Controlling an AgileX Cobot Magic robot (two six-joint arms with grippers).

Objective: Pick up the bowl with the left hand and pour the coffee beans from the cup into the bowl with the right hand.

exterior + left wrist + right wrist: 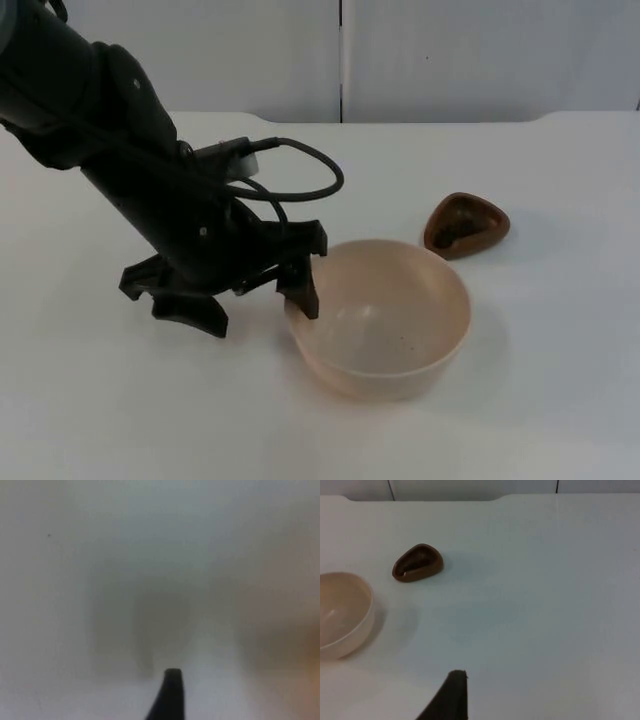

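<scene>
A cream-coloured bowl (385, 315) sits upright on the white table (560, 400), with nothing in it but a few dark specks. Just beyond the bowl, towards the grey partition wall (480, 55), lies a small brown teardrop-shaped cup (466, 224) holding dark coffee beans; it stands near the bowl without touching it.

The left gripper (262, 300) hangs low at the side of the bowl away from the cup, its fingers spread wide apart and holding nothing. One finger (303, 290) reaches over the bowl's near rim, the other sits outside on the table side, so the rim looks about to be pinched. The right gripper waits well back from the bowl; its wrist view looks across bare table at the cup (418, 562) and the bowl (342, 614), and I cannot tell whether its fingers are spread.

The bowl looks rigid, smooth, light and thin-walled, likely slippery, so a firm pinch on the rim seems the sensible hold. The cup is small and shallow, so it probably spills easily. Open table surrounds the bowl on all other sides, with the table's edges well away.
</scene>
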